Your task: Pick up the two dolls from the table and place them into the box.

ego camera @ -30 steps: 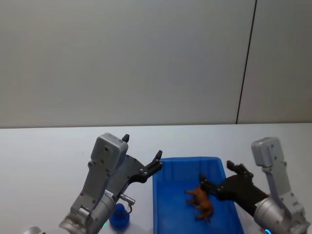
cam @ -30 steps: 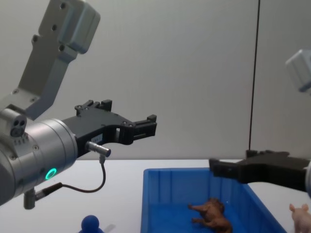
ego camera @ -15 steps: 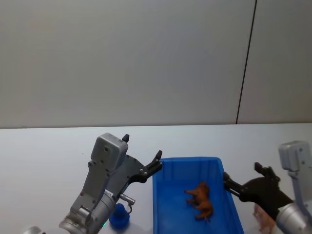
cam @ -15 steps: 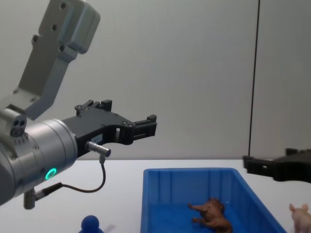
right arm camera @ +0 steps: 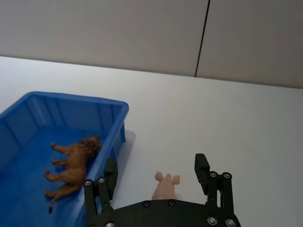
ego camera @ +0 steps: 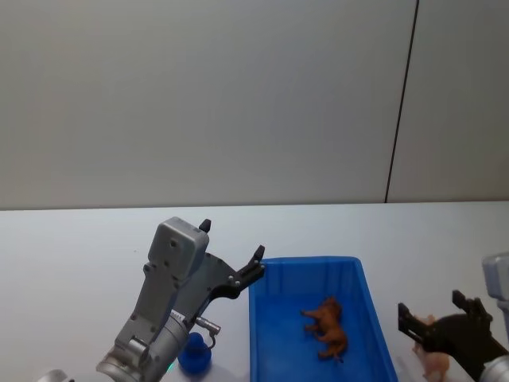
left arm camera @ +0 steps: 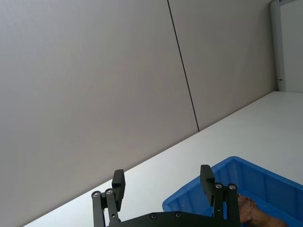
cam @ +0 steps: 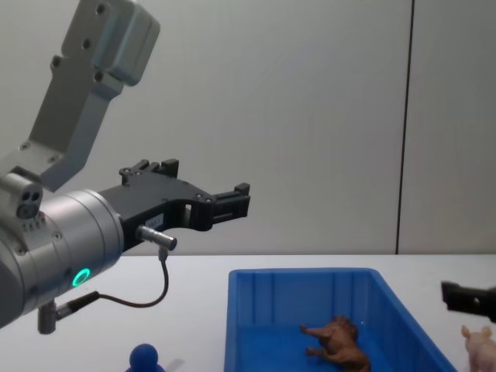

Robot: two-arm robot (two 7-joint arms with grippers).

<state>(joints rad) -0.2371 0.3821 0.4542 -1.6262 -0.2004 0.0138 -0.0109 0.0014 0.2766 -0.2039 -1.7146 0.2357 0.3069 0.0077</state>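
Observation:
The brown four-legged doll (ego camera: 326, 326) lies on its side inside the blue box (ego camera: 310, 261); it is also in the chest view as the brown doll (cam: 338, 342) in the box (cam: 302, 273). The dark blue round-headed doll (ego camera: 193, 355) stands on the white table (ego camera: 79, 239) left of the box, under my left arm. My left gripper (ego camera: 235, 247) hangs open and empty above the box's left far corner. My right gripper (right arm camera: 156, 169) is open and empty, just right of the box (right arm camera: 71, 97), over a small pink figurine (right arm camera: 165, 187).
The pink figurine (ego camera: 434, 362) stands on the table close to the box's right wall. A grey wall with a dark vertical seam (ego camera: 402, 103) backs the table. Open tabletop stretches to the left and behind the box.
My right gripper has drawn back from above the box to its right side, over the pink figurine. The brown doll stays in the box. The left arm has not moved.

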